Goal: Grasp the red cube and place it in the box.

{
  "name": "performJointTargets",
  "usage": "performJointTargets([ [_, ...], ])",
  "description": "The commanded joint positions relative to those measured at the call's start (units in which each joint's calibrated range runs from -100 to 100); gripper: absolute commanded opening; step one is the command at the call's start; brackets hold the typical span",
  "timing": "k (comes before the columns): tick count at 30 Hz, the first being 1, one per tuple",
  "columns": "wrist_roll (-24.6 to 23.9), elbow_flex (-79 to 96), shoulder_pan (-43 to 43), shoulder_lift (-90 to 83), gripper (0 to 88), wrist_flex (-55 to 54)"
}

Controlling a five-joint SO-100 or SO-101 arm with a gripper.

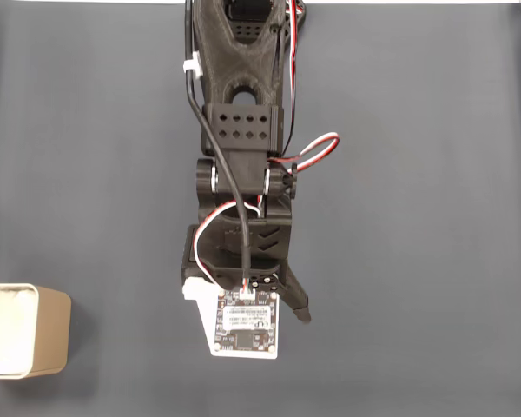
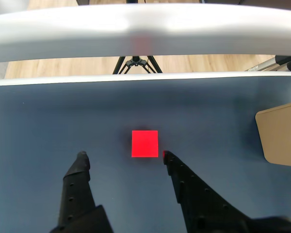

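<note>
Wrist view is giving you the clearest read: your hand [image 2: 122, 156] is hanging over the dark blue-grey counter [image 2: 48, 121] with its two black fingers spread wide and nothing pinched between them. The red cube [image 2: 145, 143] is sitting flat on the counter just ahead of the fingertips, a little toward the right-hand finger [image 2: 168, 158], whose tip is lying just beside the cube's lower right corner; whether it is touching, you cannot tell. The left-hand finger [image 2: 81, 158] is standing well apart from the cube. The box [image 2: 281, 133] is showing at the right edge of this view, tan and cut off by the frame, well apart from the cube.

In the fixed view, looking down from above, the black arm [image 1: 243, 130] is reaching from the top edge toward the bottom, with a small white circuit board [image 1: 246, 323] at its lower end. The box [image 1: 56, 334] is resting on the counter [image 1: 417, 217] at the lower left, its white interior facing up, well apart from the arm.
</note>
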Motion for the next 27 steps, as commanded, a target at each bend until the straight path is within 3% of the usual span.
performJointTargets([
  [1, 0.2, -2.6, 0.8, -0.2, 35.8, -1.5],
  [27, 0.2, -8.3, 0.7, 9.4, 36.4, -3.4],
])
